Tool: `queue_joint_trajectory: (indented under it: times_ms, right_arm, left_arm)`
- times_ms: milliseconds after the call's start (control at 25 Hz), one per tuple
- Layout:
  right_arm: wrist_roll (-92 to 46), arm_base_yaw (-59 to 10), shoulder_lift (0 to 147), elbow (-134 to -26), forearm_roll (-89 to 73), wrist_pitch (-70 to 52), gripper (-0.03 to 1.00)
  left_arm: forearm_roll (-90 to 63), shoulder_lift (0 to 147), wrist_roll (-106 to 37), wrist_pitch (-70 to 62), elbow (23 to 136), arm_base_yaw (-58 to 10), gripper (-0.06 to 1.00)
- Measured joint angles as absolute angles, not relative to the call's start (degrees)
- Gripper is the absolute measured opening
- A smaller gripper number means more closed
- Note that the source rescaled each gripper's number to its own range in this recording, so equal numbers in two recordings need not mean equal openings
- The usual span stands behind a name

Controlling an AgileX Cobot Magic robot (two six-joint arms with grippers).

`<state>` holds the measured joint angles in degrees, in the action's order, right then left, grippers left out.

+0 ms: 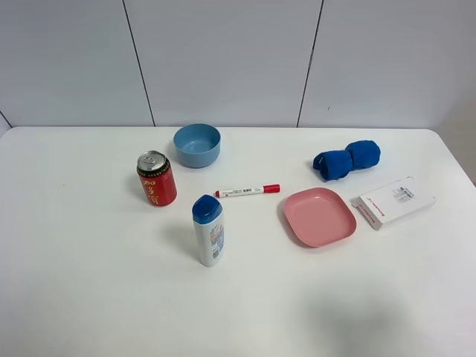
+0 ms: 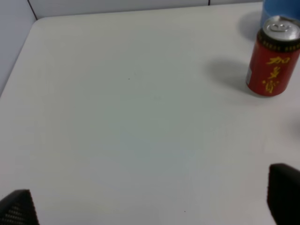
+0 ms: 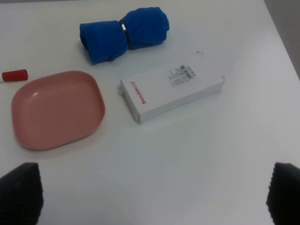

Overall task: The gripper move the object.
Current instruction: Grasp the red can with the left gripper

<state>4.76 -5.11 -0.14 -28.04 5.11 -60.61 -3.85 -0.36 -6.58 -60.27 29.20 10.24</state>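
**mk_tinker:** Where's the can [image 1: 157, 178] sitting? Looks untouched to me.

**rigrat:** Yep, it's upright on the white table [image 1: 89, 282], silver top up. It's just beside the blue bowl [image 1: 197, 145], off the bowl's left side and a bit nearer the robot, not touching it. There's open table on the side facing away from the bowl, so I'd guess a side-on grab is the easy option.

**mk_tinker:** Which arm goes for it?

**rigrat:** My bet is the left gripper [image 2: 150, 205]. Its wrist cam shows the can well apart from the fingertips, with only bare table in between. The jaws are spread wide and empty, which makes sense if it's lining up to straddle the can. The right gripper [image 3: 152, 194] is spread wide too and holds nothing. It's looking at the stuff far to the bowl's right, so it's probably just parked out of the way.

**mk_tinker:** Anything in the way?

**rigrat:** A red-capped marker [image 1: 248, 191] lies flat on the robot's side of the bowl, slightly to the right. The white blue-capped bottle [image 1: 209, 230] stands further out from the bowl on that same side. It's tall and narrow, so that's the one I'd worry about knocking over. The pink plate [image 1: 320, 216], rolled blue cloth [image 1: 346, 160] and white box [image 1: 393, 201] are all well off to the bowl's right, so no bother.
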Motion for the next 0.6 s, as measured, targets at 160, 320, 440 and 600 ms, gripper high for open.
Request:
queue_joint_trajectory:
  times_ms: [160,320,440,600]
  right_arm:
    - [4.8,-5.1,-0.1,-28.0,5.1,-60.6,1.0]
    - [4.8,-5.1,-0.1,-28.0,5.1,-60.6,1.0]
    - [4.8,-5.1,-0.1,-28.0,5.1,-60.6,1.0]
    - [4.8,-5.1,-0.1,-28.0,5.1,-60.6,1.0]
  left_arm:
    - [-3.8,-0.4,-6.6,-60.3,29.2,10.2,1.0]
    - [-3.8,-0.4,-6.6,-60.3,29.2,10.2,1.0]
    - [-3.8,-0.4,-6.6,-60.3,29.2,10.2,1.0]
    - [-3.8,-0.4,-6.6,-60.3,29.2,10.2,1.0]
